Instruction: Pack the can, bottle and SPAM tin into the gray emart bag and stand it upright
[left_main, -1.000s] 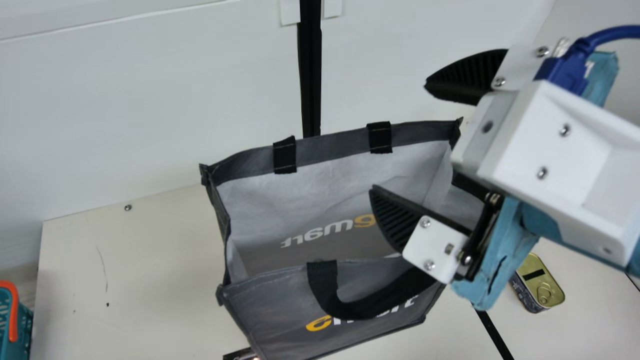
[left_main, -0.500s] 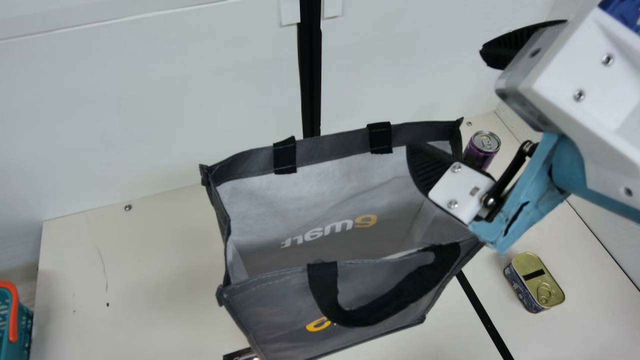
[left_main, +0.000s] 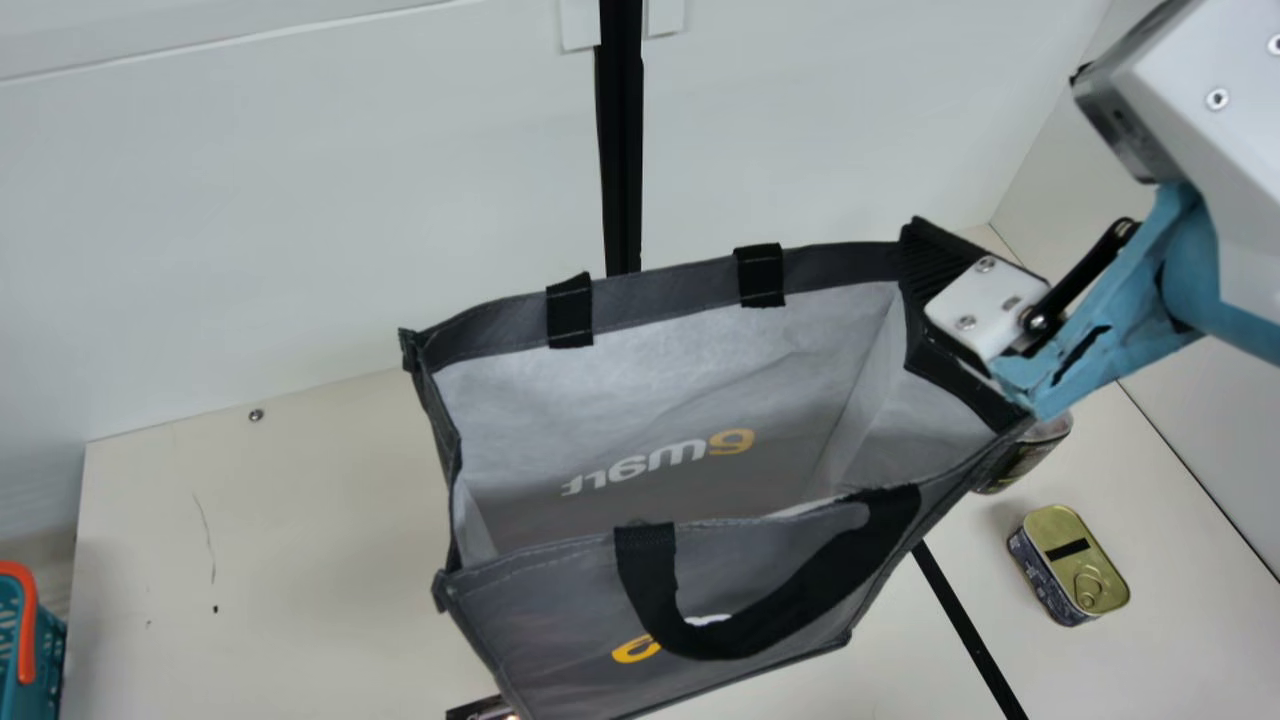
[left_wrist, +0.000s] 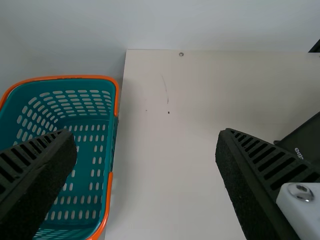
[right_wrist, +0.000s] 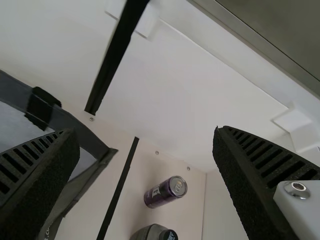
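Note:
The gray emart bag stands with its mouth wide in the main view. My right gripper is at its right rim, one finger overlapping the corner. In the right wrist view my right gripper is open, with the bag beside one finger. The purple can stands behind the dark-capped bottle. Partly hidden under the right gripper is a dark rounded item, probably the bottle. The gold-topped SPAM tin is right of the bag. My left gripper is open and empty.
A teal basket with an orange rim stands at the table's left side, also at the left edge of the main view. A dark item lies by the bag's lower left. White walls rise behind the table.
My right gripper has moved right, from over the bag's mouth to its right rim. The bag's right side has spread outward and its front handle has shifted. The can has become hidden in the main view.

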